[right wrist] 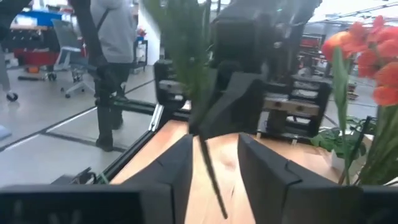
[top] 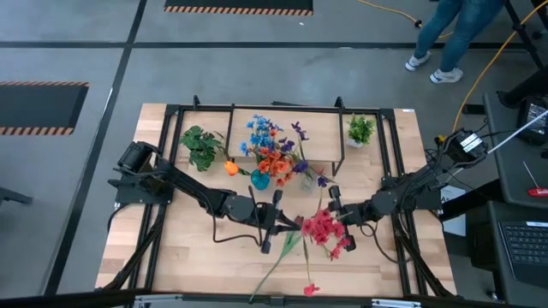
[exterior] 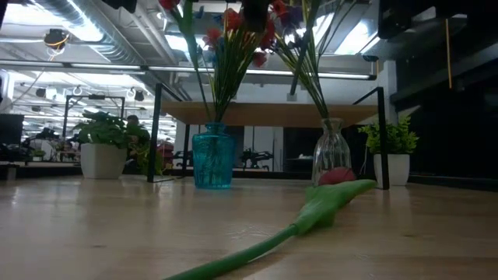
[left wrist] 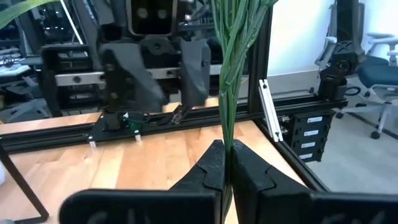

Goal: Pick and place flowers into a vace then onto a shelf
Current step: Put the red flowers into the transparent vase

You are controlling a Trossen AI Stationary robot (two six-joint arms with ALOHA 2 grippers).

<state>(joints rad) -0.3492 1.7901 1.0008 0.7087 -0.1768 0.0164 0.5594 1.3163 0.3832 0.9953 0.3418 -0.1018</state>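
The left gripper [top: 287, 224] was closed tight on the green stems of a bunch of red flowers [top: 324, 228], just in front of the shelf [top: 265, 137], toward the table's near edge. In the left wrist view its two fingers [left wrist: 214, 167] met on the stems [left wrist: 229, 93] with no gap. The right gripper [top: 339, 207] faced it from the other side of the red blooms. Its fingers [right wrist: 177, 163] stood apart around the stems [right wrist: 193, 68] without pressing them, so it held nothing.

A blue vase [exterior: 212, 159] and a clear vase [exterior: 331, 152], both already filled with flowers, stood at the front edge of the shelf. A single loose flower [exterior: 327, 194] lay flat on the table [top: 180, 248], farther out from the shelf than the grippers. Two potted plants [top: 201, 147] [top: 360, 130] stood at either end of the shelf.
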